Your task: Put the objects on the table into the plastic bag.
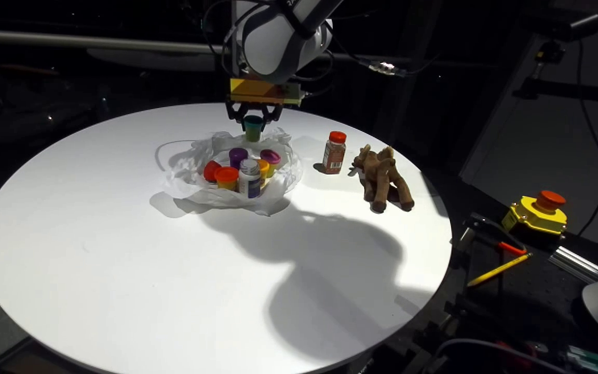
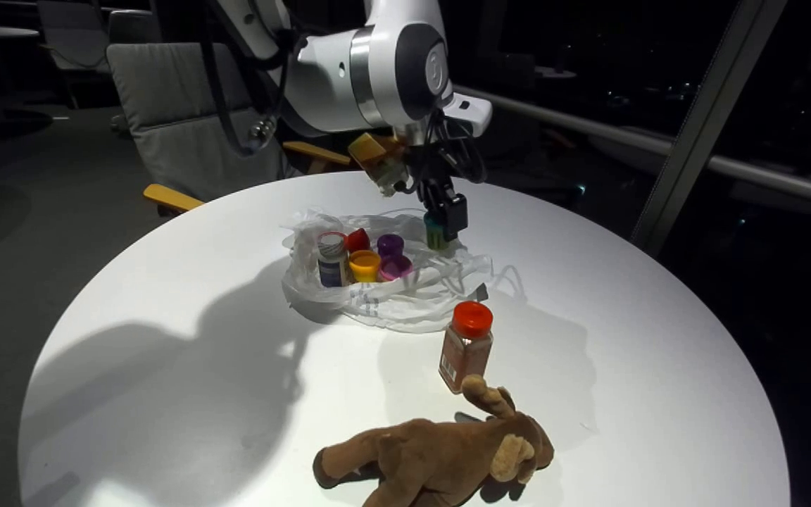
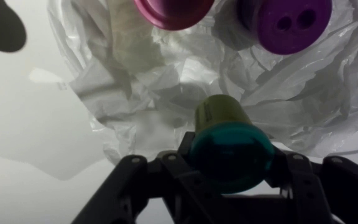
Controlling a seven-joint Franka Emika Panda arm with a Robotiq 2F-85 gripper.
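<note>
End effector [image 1: 254, 125] is grasping teal-lidded tub [image 3: 228, 140] near rim of plastic bag [image 3: 194, 73]; placing is likely calling for easing inward beside purple-lidded tub [image 3: 294, 27], releasing low without dragging bag

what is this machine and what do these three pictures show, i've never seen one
The machine is a robot arm with a two-fingered gripper. Two pictures are taken from outside it. The close-up is taken from the arm itself, looking down past the gripper.

On the round white table lies a crumpled plastic bag, its rim around several colourful tubs and a labelled bottle. Outside the bag are a red-capped bottle and a brown plush toy. The gripper holds a teal-lidded tub at the bag's edge; whether it touches the bag, I cannot tell.
</note>
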